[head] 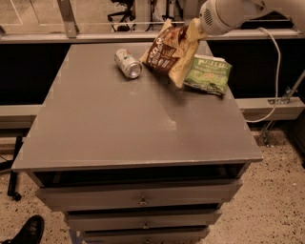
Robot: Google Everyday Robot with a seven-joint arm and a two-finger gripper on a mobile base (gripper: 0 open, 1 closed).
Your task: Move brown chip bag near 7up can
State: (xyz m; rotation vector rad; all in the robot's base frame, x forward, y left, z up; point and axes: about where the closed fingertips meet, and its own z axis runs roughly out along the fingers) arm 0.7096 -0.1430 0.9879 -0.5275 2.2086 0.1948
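A grey table [119, 128] with drawers [138, 196] beneath filled most of the view. The white robot arm [228, 14] reached in from the upper right. The brown chip bag [167, 52] hung tilted above the table's far edge, its lower end just right of the 7up can and its other side overlapping a smaller green chip bag [208, 74]. The 7up can [127, 63] lay on its side, shiny end facing forward. The claw [196, 26] was starting to open at the brown chip bag's upper cream edge.
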